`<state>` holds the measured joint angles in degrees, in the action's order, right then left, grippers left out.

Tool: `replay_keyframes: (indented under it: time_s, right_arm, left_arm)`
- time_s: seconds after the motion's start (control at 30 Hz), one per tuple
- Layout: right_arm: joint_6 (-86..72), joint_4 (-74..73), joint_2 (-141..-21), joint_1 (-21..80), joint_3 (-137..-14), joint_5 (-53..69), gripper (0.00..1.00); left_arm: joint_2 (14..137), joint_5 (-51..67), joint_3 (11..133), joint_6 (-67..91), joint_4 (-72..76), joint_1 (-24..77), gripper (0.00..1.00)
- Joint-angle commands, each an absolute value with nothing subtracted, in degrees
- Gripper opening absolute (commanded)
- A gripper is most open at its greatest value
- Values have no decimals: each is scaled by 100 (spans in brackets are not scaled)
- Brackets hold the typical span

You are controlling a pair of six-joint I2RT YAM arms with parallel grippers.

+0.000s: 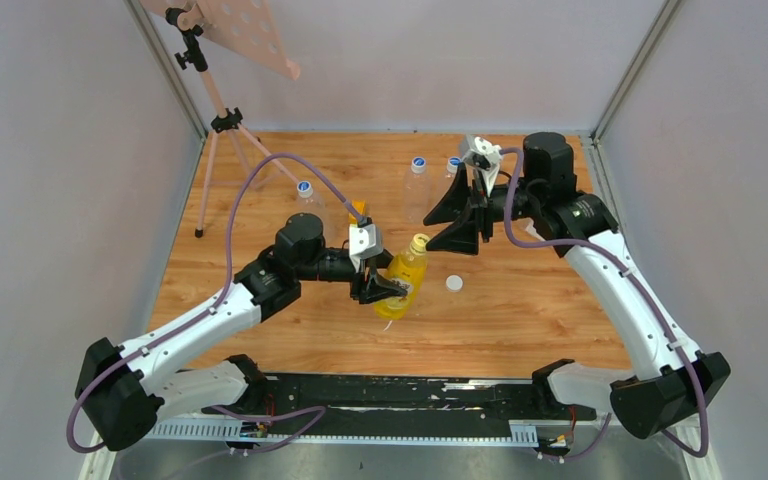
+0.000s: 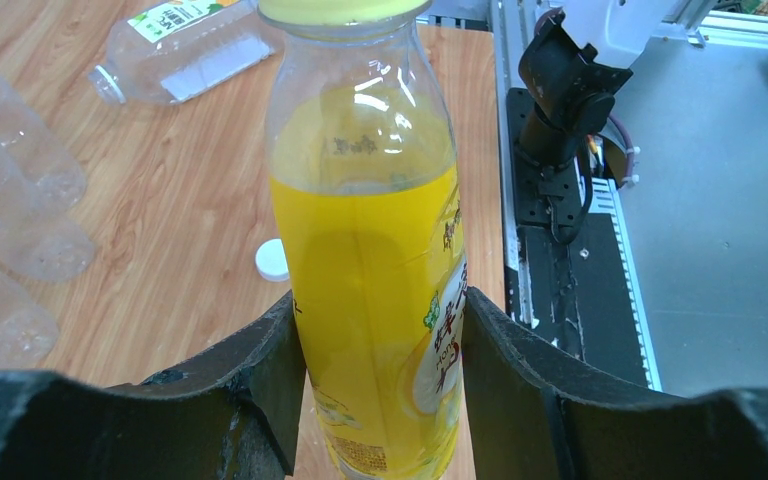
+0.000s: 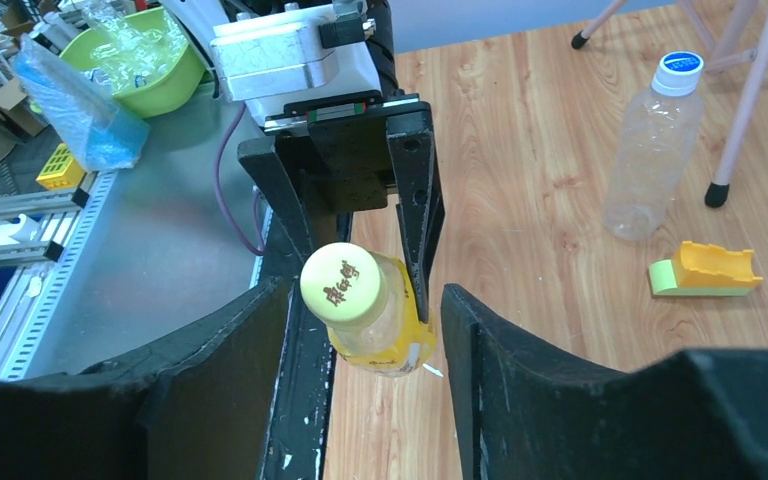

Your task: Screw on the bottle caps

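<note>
Yellow bottle [image 1: 408,272], the only one of that colour, was at the middle of the table [image 1: 520,320], pinched around its body by the left gripper [image 2: 380,340], with the one yellow cap [image 3: 340,283] sitting on its neck. One loose white cap [image 1: 453,283] lay on the wood just to its right, touching nothing. The right gripper [image 3: 365,295] hung at cap height with its fingers spread, the yellow cap framed between them with a gap on either side. One labelled bottle [image 2: 185,40], clear, lay on its side. Beyond sat one orange-and-green block [image 3: 705,270]. Farthest back stood three clear bottles [image 1: 417,190], each wearing a blue-and-white cap.
</note>
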<state>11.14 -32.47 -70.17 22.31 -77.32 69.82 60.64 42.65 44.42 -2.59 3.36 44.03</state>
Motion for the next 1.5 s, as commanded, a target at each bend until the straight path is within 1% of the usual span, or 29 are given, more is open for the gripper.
replay_keyframes:
  time_s: [0.0, 0.27, 0.67, 0.97, 1.2, 1.47]
  right_arm:
    - [1242, -3143, -7072, 2208, -7996, 7417, 57]
    - [1170, -3139, -7167, 2215, -8010, 7564, 50]
    - [1151, -3164, -7224, 2217, -7993, 7630, 45]
    - [1172, -3262, -7225, 2228, -7965, 7615, 32]
    - [1301, -3505, -7234, 2325, -7958, 7305, 28]
    - [1341, -3790, -7264, 2529, -7891, 6494, 21]
  left_arm:
    - [6018, 4360, 4736, -322, 399, 4377, 5]
    - [6054, 4341, 4771, -276, 413, 4381, 5]
    - [6089, 4254, 4854, -215, 369, 4379, 5]
    - [6119, 4005, 5036, -76, 234, 4378, 5]
    - [6190, 3378, 5405, 208, -159, 4377, 3]
    - [6190, 2794, 5694, 601, -308, 4378, 3]
